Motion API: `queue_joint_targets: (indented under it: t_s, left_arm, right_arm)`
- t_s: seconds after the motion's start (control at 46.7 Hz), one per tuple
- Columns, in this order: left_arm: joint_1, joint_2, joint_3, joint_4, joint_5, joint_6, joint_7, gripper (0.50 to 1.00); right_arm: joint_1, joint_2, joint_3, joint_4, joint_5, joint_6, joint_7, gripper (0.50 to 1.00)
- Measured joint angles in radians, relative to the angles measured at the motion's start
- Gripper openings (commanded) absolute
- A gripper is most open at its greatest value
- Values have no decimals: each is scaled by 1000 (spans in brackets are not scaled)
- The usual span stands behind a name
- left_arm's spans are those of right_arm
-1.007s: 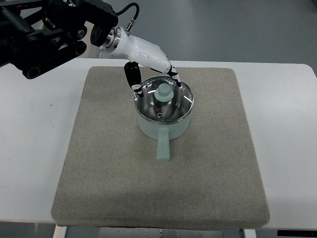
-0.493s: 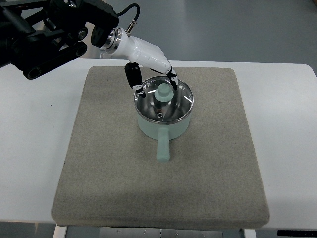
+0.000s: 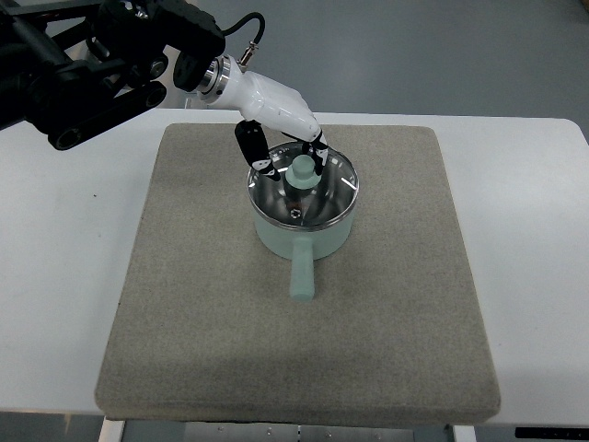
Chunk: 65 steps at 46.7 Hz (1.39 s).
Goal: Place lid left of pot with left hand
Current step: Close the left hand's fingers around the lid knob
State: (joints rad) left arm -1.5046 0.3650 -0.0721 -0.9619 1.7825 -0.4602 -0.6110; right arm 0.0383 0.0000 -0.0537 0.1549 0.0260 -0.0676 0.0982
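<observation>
Left arm cut off at frame edge, left hand (image 3: pixel 287 147) fingers closing around knob (image 3: pixel 302 170), grip unclear, glass lid (image 3: pixel 317 198) on mint pot (image 3: pixel 304 241)

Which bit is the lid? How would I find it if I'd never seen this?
Find the grey mat on the white table. A mint-green pot sits on its far half, handle pointing toward the camera. The lid is the shiny round glass top covering it, with a mint knob in the middle, where the left robot hand reaches in.

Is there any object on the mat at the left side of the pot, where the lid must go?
Nothing visible: the mat left of the pot is bare. The lid sits on the pot, the left robot hand at its knob.
</observation>
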Motion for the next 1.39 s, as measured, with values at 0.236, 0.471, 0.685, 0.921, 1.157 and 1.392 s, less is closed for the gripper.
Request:
queue_joint_targets:
  t_s: [0.236,0.471,0.685,0.921,1.157,1.392]
  left_arm:
    - [0,-1,0,1,4,2,0,647]
    - [1,-3,0,15,4,3,0,632]
    - [1,-5,-1,16,18,5,0,547]
    - [4,-11,-1,16,45,5,0,500]
    - [5,-18,-1,16,49,5,0,500]
    - [7,-27,-1,22,50,5,0,500]
  right_arm:
    - [0,0,0,0,0,1,0,921]
    - [0,0,0,0,-1,0,0,921]
    - [0,0,0,0,0,0,0,921]
    - [0,0,0,0,0,0,0,921]
    - [0,0,0,0,0,0,0,921]
    - [0,0,0,0,0,0,0,921]
